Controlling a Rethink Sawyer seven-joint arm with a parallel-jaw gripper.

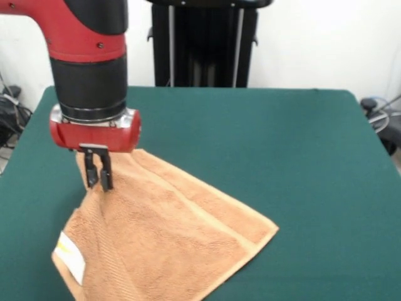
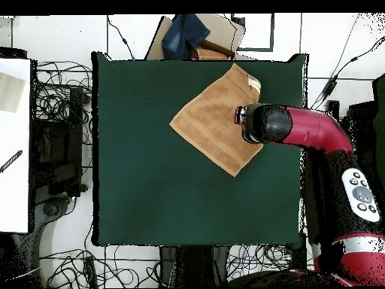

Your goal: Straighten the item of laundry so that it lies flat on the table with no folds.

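Observation:
The orange-tan towel point(image 1: 169, 232) lies on the green table point(image 1: 282, 144) at the near left of the front view, partly doubled over, with an upper layer ending along a diagonal edge. Its white-yellow tag point(image 1: 70, 256) shows at the near left edge. My gripper point(image 1: 98, 183) hangs straight down over the towel's far left part. Its fingers are close together and pinch a raised ridge of cloth. In the overhead view the towel point(image 2: 214, 120) lies near the table's top right, and the arm's wrist point(image 2: 267, 124) hides the gripper.
The pedestal point(image 1: 203, 44) stands behind the table's far edge. The towel's near corner reaches the table's front edge. Cables and boxes lie on the floor around the table point(image 2: 60, 113). A brown box with blue cloth point(image 2: 195, 38) sits beyond one table edge.

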